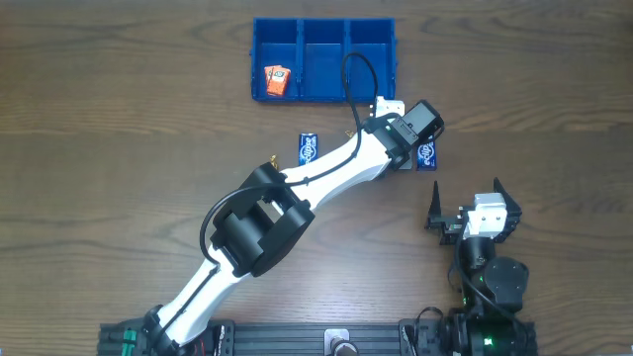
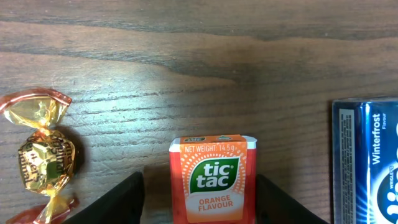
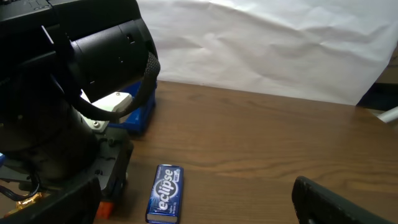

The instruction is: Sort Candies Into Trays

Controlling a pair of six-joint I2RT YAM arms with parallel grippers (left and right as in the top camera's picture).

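Near the middle of my top view, the blue tray (image 1: 323, 59) sits at the back of the table (image 1: 119, 119). It has three compartments, and the tray orange box (image 1: 276, 80) lies in the left one. Below the tray, the left blue box (image 1: 309, 149) lies flat on the wood, well apart from the tray.

My left arm reaches across the middle. Its left claw (image 2: 202, 202) is low over the table and spread fairly wide. The loose orange box (image 2: 212, 180) sits between the fingers with a gap on one side, while the other finger is very close to it. A gold wrapped candy (image 2: 43, 155) lies near on one side and the right blue box (image 2: 367, 162) on the other, neither touching the orange box.

Further right, the right claw (image 1: 467, 201) hangs wide apart over bare wood, holding nothing, near the right blue box.
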